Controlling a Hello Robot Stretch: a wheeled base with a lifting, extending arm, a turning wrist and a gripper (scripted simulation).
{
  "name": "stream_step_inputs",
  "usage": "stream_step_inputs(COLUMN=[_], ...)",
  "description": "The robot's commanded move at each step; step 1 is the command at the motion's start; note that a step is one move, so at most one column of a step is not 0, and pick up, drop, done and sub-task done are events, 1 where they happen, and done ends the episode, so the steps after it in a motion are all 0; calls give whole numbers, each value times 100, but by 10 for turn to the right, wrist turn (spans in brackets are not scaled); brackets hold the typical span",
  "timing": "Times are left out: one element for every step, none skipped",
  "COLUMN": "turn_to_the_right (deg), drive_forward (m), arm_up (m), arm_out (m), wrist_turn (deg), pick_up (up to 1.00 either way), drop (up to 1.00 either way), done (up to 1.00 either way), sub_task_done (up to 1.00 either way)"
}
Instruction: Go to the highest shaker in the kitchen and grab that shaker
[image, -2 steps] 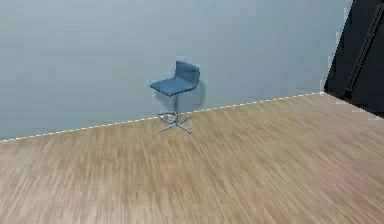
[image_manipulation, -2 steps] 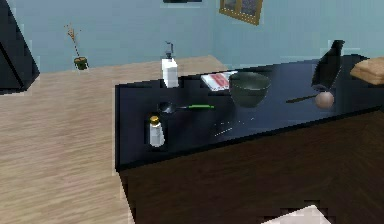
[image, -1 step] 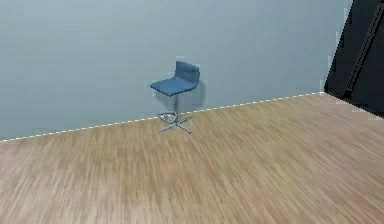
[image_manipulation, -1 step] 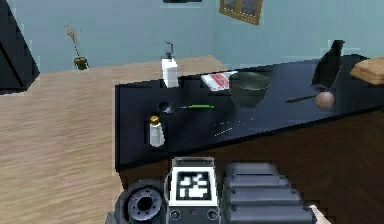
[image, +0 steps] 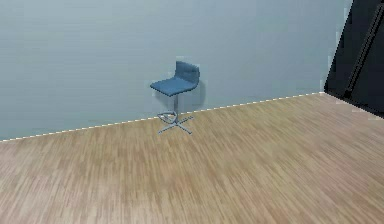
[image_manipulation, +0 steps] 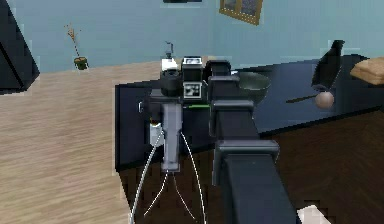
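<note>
— Half done, I'd say, no more. The robot stands alongside the dark bench, with its arm stretched toward the bench's near end.
— And the shaker?
— Hard to swear to. A small dark thing stands upright at the bench's far edge, just past the arm's end. By its shape it could be the shaker, but it's too small to tell. Farther along the bench there's a dark bird statue and a deep bowl.
— Has the pincer got anything?
— I can't tell. The pincer hangs fingers-down against the bench's dark front. Whether it's spread or pressed together doesn't show, nor whether anything's in it. How near it is to that dark thing I can't judge either.
— What's ahead of the robot?
— A blue stool against the pale wall, on wood floor. Nothing to do with the job.
— So what's left?
— The grab itself, as I judge it. Line the pincer up with that thing, if it is the highest shaker, then take hold. Whether a higher one sits elsewhere in the kitchen, I can't say from here.
</note>
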Motion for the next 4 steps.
stream_step_inputs(turn_to_the_right=[0, 0, 0, 0], drive_forward=[0, 0, 0, 0], arm_up=[0, 0, 0, 0], arm_out=[0, 0, 0, 0], wrist_turn=[450, 450, 450, 240], pick_up=[0, 0, 0, 0], drop=[0, 0, 0, 0], done=[0, 0, 0, 0], sub_task_done=[0, 0, 0, 0])
